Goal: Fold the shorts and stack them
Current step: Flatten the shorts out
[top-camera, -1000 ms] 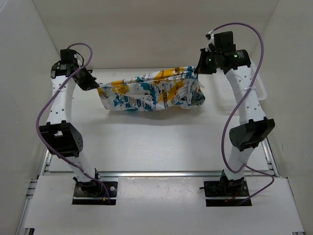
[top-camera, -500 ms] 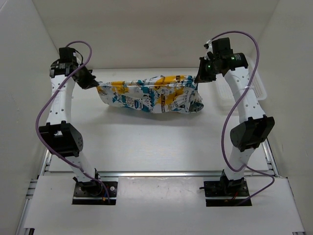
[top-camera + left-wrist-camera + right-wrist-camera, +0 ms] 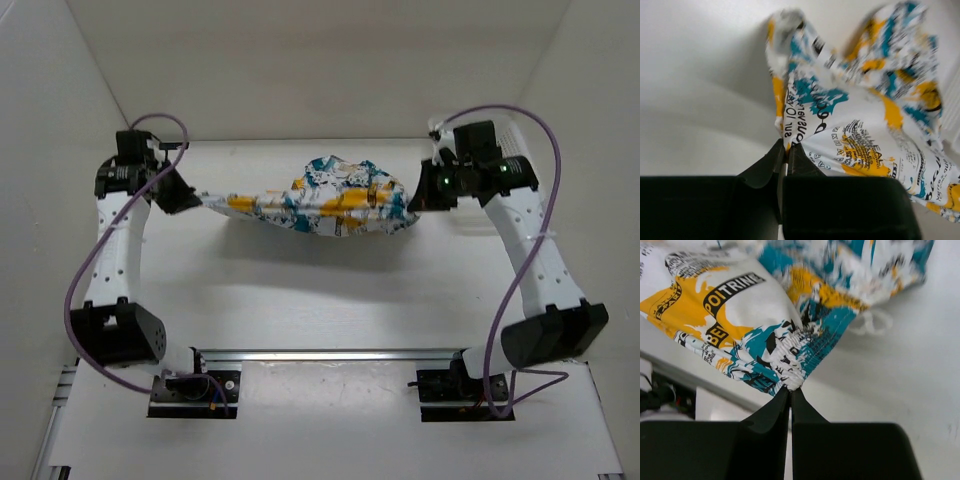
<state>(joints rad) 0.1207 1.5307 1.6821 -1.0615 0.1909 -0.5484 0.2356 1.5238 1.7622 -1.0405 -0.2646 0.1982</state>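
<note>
The shorts (image 3: 320, 198), white with yellow-orange, teal and black print, hang stretched between my two grippers above the table's far half. My left gripper (image 3: 196, 197) is shut on their left end; the left wrist view shows the jaws (image 3: 786, 146) pinching the cloth's edge (image 3: 850, 125). My right gripper (image 3: 417, 200) is shut on the right end; the right wrist view shows the jaws (image 3: 790, 388) clamped on the gathered elastic waistband (image 3: 790, 362). The middle of the shorts bulges up and back, and the lower edge sags towards the table.
A white plastic lattice basket (image 3: 532, 175) stands at the far right, mostly behind my right arm. White walls close in the table on the left, back and right. A metal rail (image 3: 320, 355) runs along the near edge by the arm bases.
Both grippers have moved nearer with the shorts still held. The cloth has swung from hanging flat to bunching up and back in the middle.
</note>
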